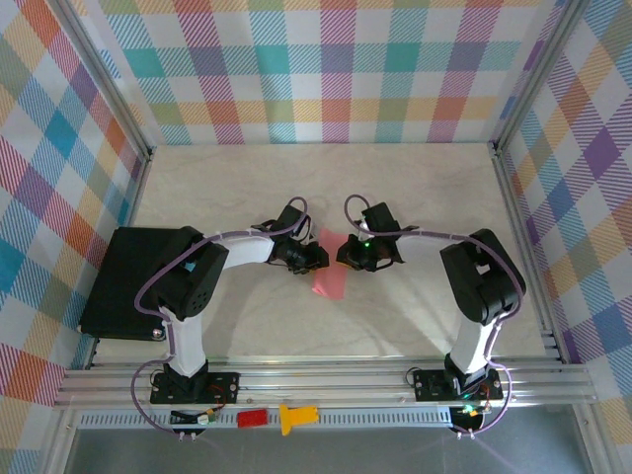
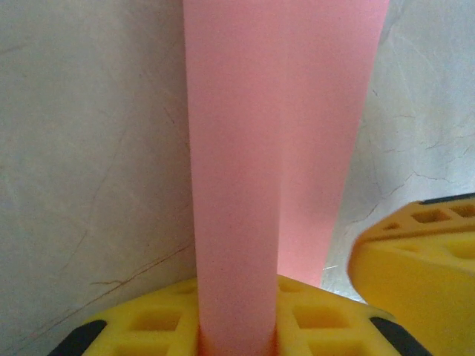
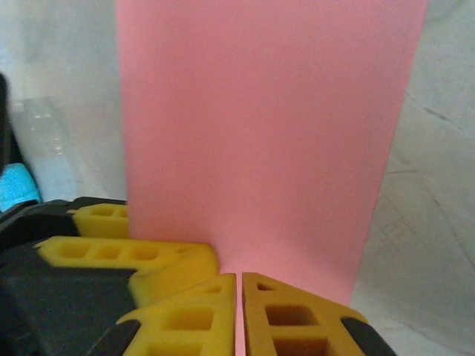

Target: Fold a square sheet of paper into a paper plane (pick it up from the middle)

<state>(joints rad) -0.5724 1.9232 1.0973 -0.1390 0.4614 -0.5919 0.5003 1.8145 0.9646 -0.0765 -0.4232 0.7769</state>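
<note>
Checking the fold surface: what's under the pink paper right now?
Under the square sheet of paper is the pale marbled table, visible on both sides of it in the wrist views. Whatever lies directly beneath the sheet is covered. Both grippers, left and right, are at its long sides.

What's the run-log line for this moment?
paper: folded, lying on table | left end effector: open | right end effector: shut on paper | plane: unfinished

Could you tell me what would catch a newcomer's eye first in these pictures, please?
The salmon-pink sheet of paper stands out at the middle of the pale marbled table, between the left gripper and the right gripper, which meet over it. In the right wrist view the yellow fingers are pinched shut on the paper's near edge. Loud multicoloured plaid walls enclose the table.
</note>
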